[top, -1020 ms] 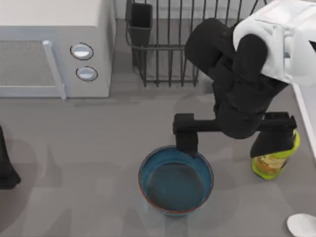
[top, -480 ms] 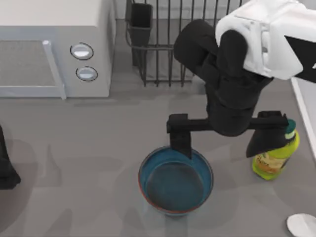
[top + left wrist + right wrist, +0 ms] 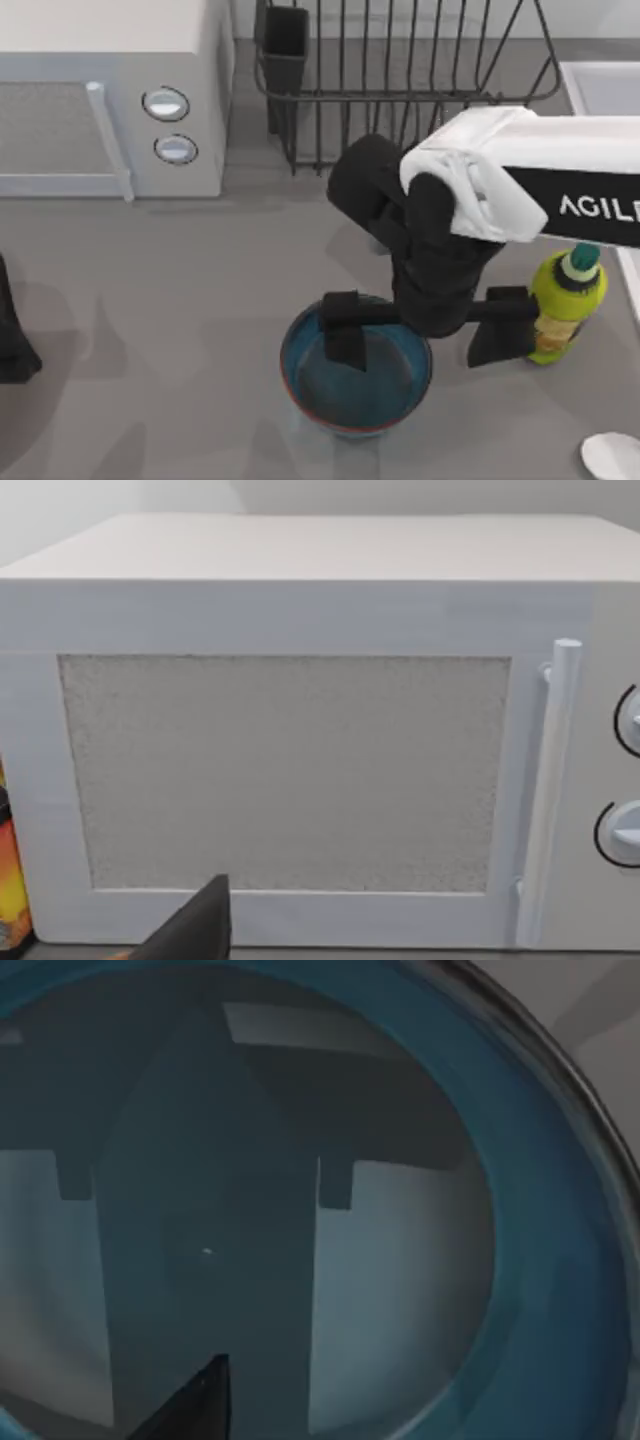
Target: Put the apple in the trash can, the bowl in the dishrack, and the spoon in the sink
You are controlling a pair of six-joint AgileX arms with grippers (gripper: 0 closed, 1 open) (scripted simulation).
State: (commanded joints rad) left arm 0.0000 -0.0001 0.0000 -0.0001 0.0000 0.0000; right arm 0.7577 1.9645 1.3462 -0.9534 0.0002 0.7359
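The teal bowl (image 3: 352, 392) with its reddish rim stands on the grey counter near the front. My right gripper (image 3: 420, 347) is open wide above it. One finger (image 3: 344, 342) reaches inside the bowl, the other (image 3: 498, 338) is outside its right rim. The right wrist view looks into the bowl (image 3: 420, 1260), where the gripper's shadow falls. Behind stands the wire dishrack (image 3: 400, 70), and the sink (image 3: 605, 90) lies at the back right. The spoon's pale head (image 3: 612, 456) lies at the front right. The apple and the trash can are out of view. My left arm (image 3: 10, 345) is parked at the left edge.
A yellow-green bottle (image 3: 563, 300) stands close to the right finger. The white microwave (image 3: 110, 95) fills the back left, and the left wrist view faces the microwave's door (image 3: 290, 770). The rack's black utensil cup (image 3: 285, 40) is at its left corner.
My right gripper moved forward, left and down, so its left finger passed from the bowl's far rim to inside it. The bottle's green cap came into view. The bowl has not moved.
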